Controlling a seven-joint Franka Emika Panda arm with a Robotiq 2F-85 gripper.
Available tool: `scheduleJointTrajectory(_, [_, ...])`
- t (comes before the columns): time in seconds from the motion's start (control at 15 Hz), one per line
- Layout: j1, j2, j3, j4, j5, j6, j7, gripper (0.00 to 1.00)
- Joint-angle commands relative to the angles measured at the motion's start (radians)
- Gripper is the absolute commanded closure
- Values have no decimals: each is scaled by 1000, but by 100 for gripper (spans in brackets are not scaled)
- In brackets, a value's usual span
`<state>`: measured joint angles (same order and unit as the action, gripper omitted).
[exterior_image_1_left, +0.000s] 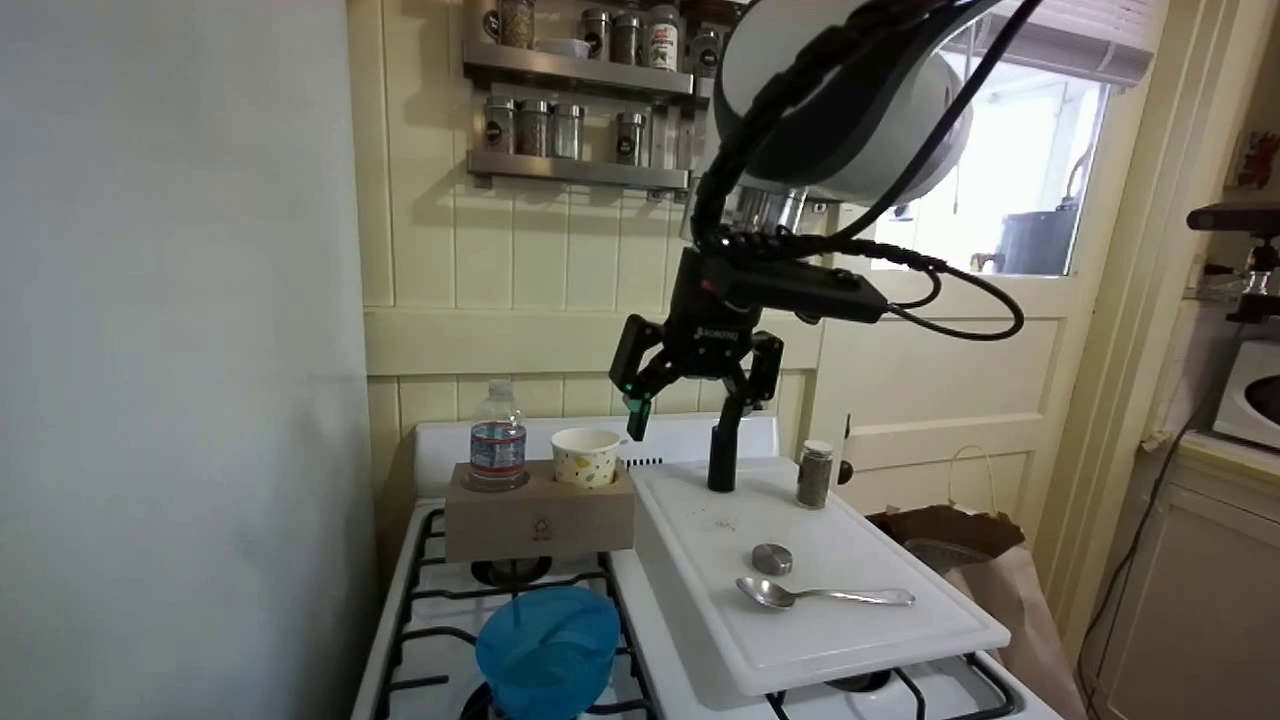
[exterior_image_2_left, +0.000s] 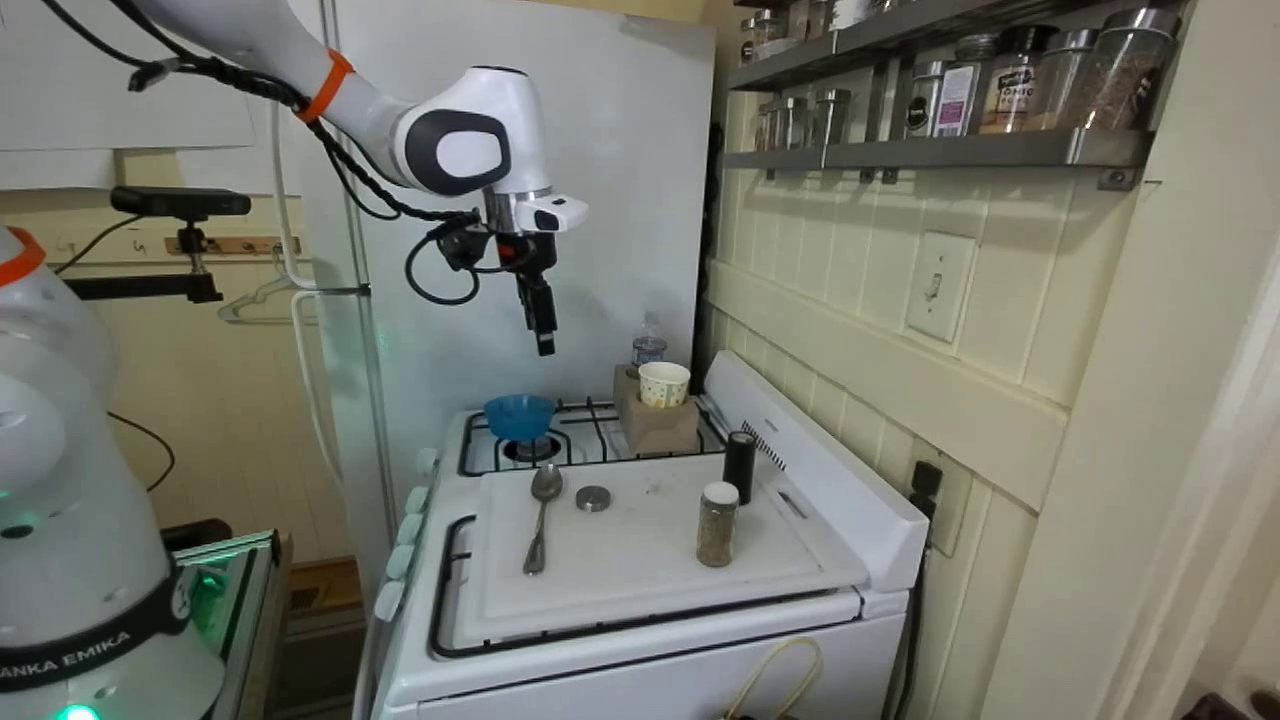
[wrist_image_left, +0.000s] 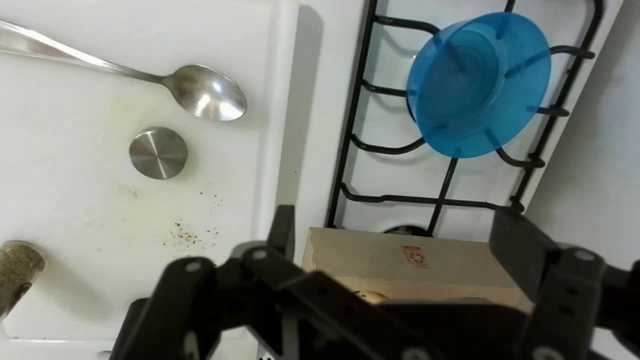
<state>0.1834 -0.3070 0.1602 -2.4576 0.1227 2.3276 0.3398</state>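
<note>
My gripper (exterior_image_1_left: 684, 425) is open and empty, in the air above the stove; it also shows in an exterior view (exterior_image_2_left: 545, 345) and the wrist view (wrist_image_left: 400, 240). In the wrist view, a cardboard holder (wrist_image_left: 360, 255) lies below between the fingers. It holds a patterned paper cup (exterior_image_1_left: 585, 465) and a water bottle (exterior_image_1_left: 497, 445). A translucent blue bowl (wrist_image_left: 480, 85) sits on the burner grate. On the white board (exterior_image_2_left: 620, 560) lie a spoon (wrist_image_left: 205, 92) and a round metal lid (wrist_image_left: 158, 153). A white-topped spice jar (exterior_image_2_left: 716, 530) and a black cylinder (exterior_image_2_left: 740, 465) stand there.
Spice shelves (exterior_image_1_left: 580, 172) hang on the wall above the stove's back panel (exterior_image_2_left: 820, 470). A tall white fridge (exterior_image_2_left: 620, 200) stands beside the stove. A paper bag (exterior_image_1_left: 1010, 590) stands on the opposite side. Dark specks (wrist_image_left: 187, 235) lie on the board.
</note>
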Motion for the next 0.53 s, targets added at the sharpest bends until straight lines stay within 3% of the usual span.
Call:
scheduleJointTrajectory(0.0, [-15,1,12,2,9,-3,-16,0])
scheduleJointTrajectory(0.07, [-23,16,-1,15,-1,7,-50,0])
scheduleJointTrajectory(0.13, [-14,33,-34,37,4,-35,-181,0])
scheduleJointTrajectory(0.2, [34,61,-100,58,17,-36,-263,0])
scheduleJointTrajectory(0.4, [86,141,-203,134,73,-34,-486,0])
scheduleJointTrajectory(0.47, [8,67,-113,63,34,-11,-372,0])
